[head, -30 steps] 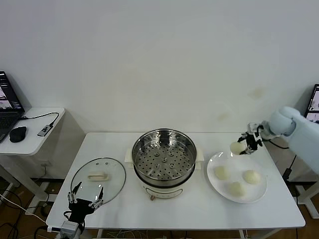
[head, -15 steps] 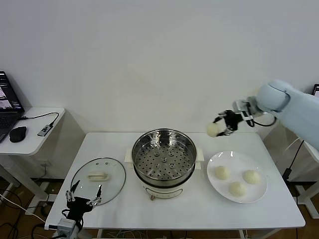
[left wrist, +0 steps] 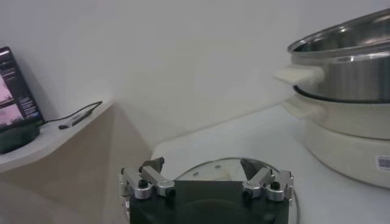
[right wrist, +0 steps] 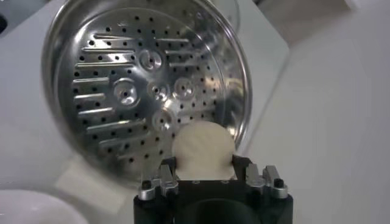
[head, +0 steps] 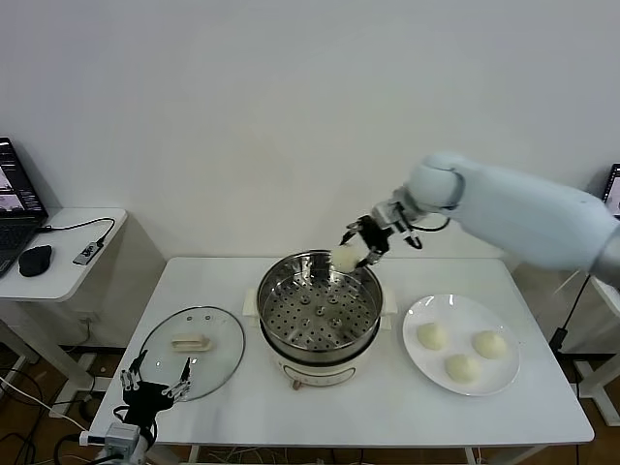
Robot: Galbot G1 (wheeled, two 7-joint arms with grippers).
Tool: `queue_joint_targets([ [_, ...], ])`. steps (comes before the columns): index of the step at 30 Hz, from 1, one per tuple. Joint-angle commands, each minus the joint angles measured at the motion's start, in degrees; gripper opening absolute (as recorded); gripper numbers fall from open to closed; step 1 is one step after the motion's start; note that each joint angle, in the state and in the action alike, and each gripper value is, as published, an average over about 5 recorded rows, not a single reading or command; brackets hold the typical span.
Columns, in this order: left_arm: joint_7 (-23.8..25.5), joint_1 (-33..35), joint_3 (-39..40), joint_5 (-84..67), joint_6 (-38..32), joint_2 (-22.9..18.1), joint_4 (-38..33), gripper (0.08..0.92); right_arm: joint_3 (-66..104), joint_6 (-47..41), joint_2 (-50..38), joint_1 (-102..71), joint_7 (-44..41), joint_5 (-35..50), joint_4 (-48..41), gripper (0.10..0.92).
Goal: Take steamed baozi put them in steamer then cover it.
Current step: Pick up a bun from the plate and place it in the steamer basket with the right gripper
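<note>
the steamer [head: 319,312] sits mid-counter [head: 232,407], its perforated tray bare. the right claw [head: 360,242] hangs over the steamer's far rim, on the plate side, closed partway around one baozi [head: 344,258]; in the right wrist view the bun [right wrist: 203,150] sits pinched between the two fingers [right wrist: 159,181], above the tray [right wrist: 134,97] near the steamer's edge, clear of the metal.

three more buns [head: 463,352] lie on the white plate [head: 418,315], which rests on the counter just beside the steamer, on the right arm's side. they are close together but apart from one another.

the cover [head: 192,352] lies flat on the counter on the steamer's other side, near it but not touching, handle [head: 192,342] up.

the left claw [head: 154,391] is low at the counter's near edge, just in front of the cover, well away from the steamer. its fingers [left wrist: 150,181] are spread wide and hold nothing; in the left wrist view the cover's rim [left wrist: 201,167] shows between them and the steamer's side handle [left wrist: 298,75] rises beyond.

further from the steamer than the cover, a small side desk [head: 63,273] carries a laptop [head: 16,203], a mouse [head: 35,260] and a cable.
</note>
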Motion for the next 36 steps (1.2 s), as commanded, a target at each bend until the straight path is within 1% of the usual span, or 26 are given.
queue_joint_targets([
  [1, -0.02, 0.01, -0.22, -0.19, -0.04, -0.15, -0.15, 0.823, -2.89, 11.11, 9.63, -0.94, 1.73, -11.77, -7.19, 0.585],
  [6, -0.04, -0.08, -0.42, -0.15, -0.02, -0.27, -0.16, 0.823, -2.46, 14.77, 11.76, -3.28, 3.32, -16.78, -9.58, 0.585],
  [11, -0.07, -0.12, -0.42, -0.05, 0.01, -0.32, -0.11, 0.823, -2.03, 16.58, 12.97, -5.12, 4.11, -20.19, -10.33, 0.586],
  [24, -0.07, -0.10, -0.36, 0.08, 0.06, -0.57, -0.21, 0.823, -1.42, 18.87, 13.06, -7.18, 5.05, -24.10, -11.58, 0.594],
  [26, -0.08, -0.16, -0.28, 0.14, 0.10, -0.68, -0.25, 0.823, -1.35, 19.22, 13.00, -7.12, 5.67, -24.42, -11.54, 0.606],
  [29, -0.08, -0.25, -0.16, 0.22, 0.17, -0.77, -0.25, 0.823, -1.44, 19.39, 12.70, -6.55, 6.24, -23.87, -11.00, 0.667],
  [31, -0.08, -0.29, -0.11, 0.25, 0.22, -0.70, -0.21, 0.823, -1.73, 18.86, 12.11, -5.36, 5.87, -22.29, -9.79, 0.727],
  [34, -0.07, -0.33, -0.10, 0.27, 0.28, -0.46, -0.25, 0.823, -2.61, 16.59, 10.41, -1.94, 4.39, -17.82, -6.80, 0.795],
  [36, -0.04, -0.35, -0.13, 0.26, 0.35, -0.32, -0.47, 0.823, -3.52, 13.00, 8.45, 0.94, 2.74, -12.37, -3.68, 0.813],
])
